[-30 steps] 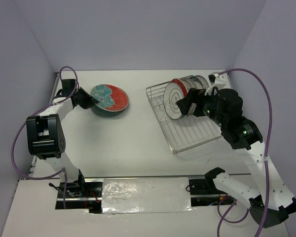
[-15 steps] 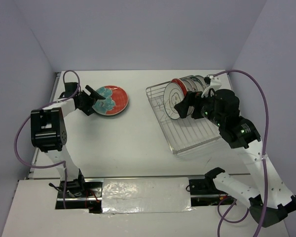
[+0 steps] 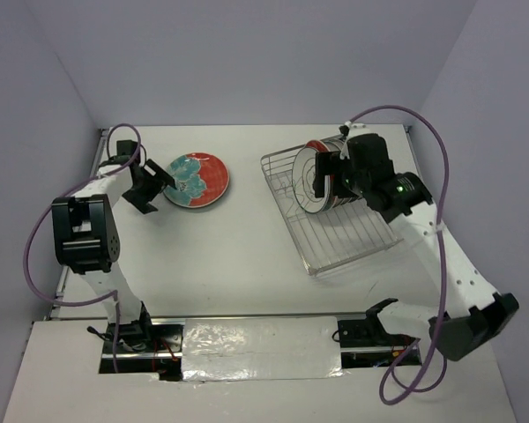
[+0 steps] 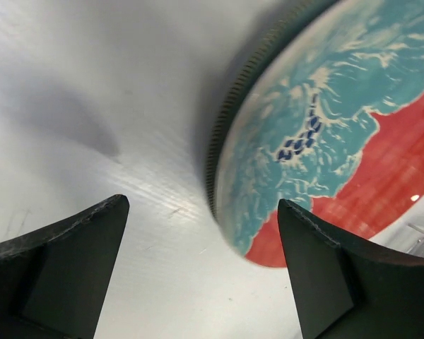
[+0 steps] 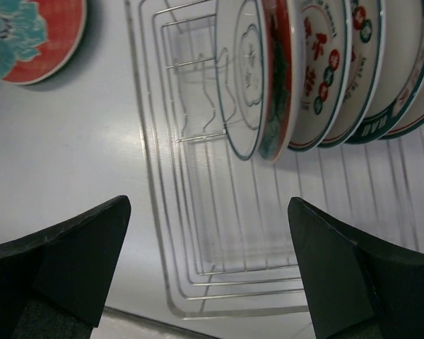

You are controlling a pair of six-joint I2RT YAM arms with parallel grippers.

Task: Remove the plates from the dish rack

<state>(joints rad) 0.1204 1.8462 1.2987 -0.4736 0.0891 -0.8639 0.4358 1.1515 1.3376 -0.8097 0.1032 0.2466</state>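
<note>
From above, one red plate [image 3: 197,179] lay flat on a green-rimmed one on the table [image 3: 238,256], well apart from the dish rack [image 3: 339,236]. The left gripper [image 3: 159,176] sat just beside the plate's left rim. In the rack a row of plates [image 3: 305,189] stood on edge, with the right gripper [image 3: 322,179] close against the front of the row.

In the left wrist view the fingers [image 4: 63,268] were spread wide and held nothing. Only bare table and the near rims of the red plate and the one under it showed between them, so the plate looked released.

In the right wrist view the fingers [image 5: 63,261] were also wide apart and empty, above the rack's open wire floor. Several plates stood upright at the far end, the front one showing its pale patterned face.

By my reading at least two plates were unloaded and nearly the whole job remained, with the front plate the likely next pick.
</note>
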